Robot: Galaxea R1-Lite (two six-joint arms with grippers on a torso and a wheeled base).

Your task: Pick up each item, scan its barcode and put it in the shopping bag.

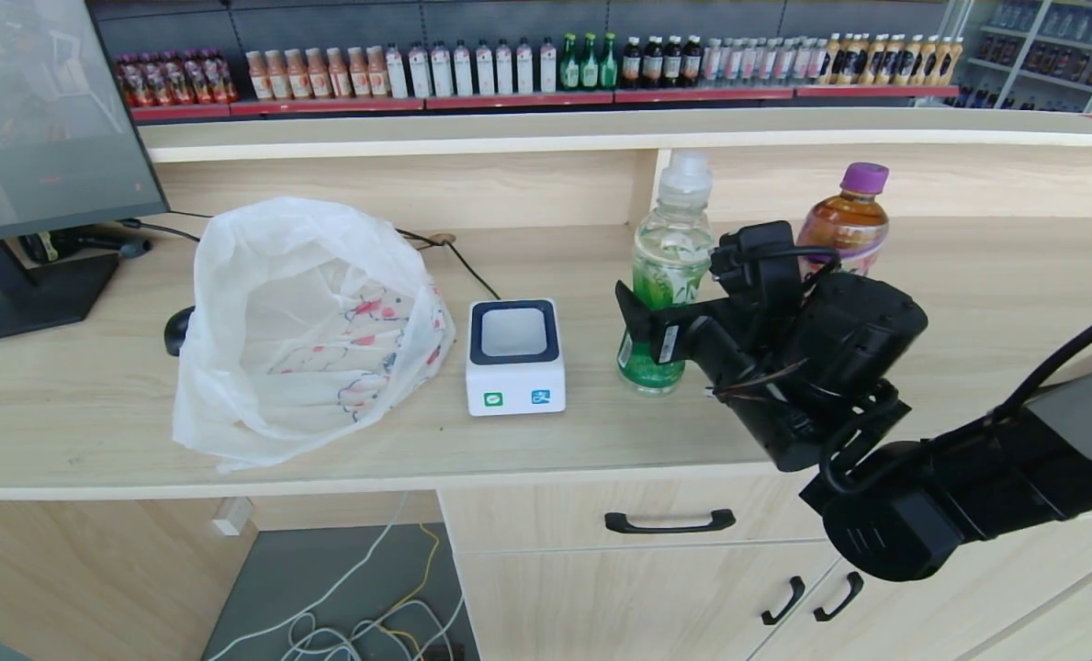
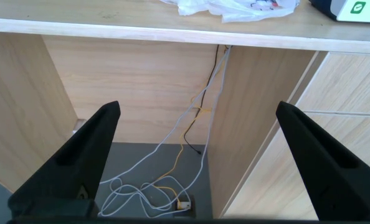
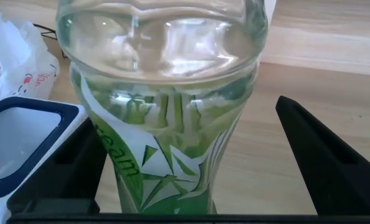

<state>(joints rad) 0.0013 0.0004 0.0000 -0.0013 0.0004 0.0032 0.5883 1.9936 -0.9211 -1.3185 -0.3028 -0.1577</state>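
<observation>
A clear bottle with a green label (image 1: 669, 275) stands upright on the wooden counter, right of the white scanner (image 1: 514, 358). My right gripper (image 1: 658, 323) is open at the bottle's lower half. In the right wrist view the bottle (image 3: 166, 124) stands between the spread fingers (image 3: 322, 162), with the scanner (image 3: 17, 143) beside it. A tea bottle with a purple cap (image 1: 847, 220) stands behind my right arm. The white shopping bag (image 1: 307, 321) sits open, left of the scanner. My left gripper (image 2: 197, 112) is open and holds nothing, higher than the counter's edge.
A monitor (image 1: 40, 110) on a black stand occupies the counter's far left. A raised ledge (image 1: 601, 133) runs behind the counter, with stocked shelves beyond. Loose cables (image 2: 172, 174) lie on the floor in the recess under the counter. Drawers with black handles (image 1: 669, 523) front the cabinet.
</observation>
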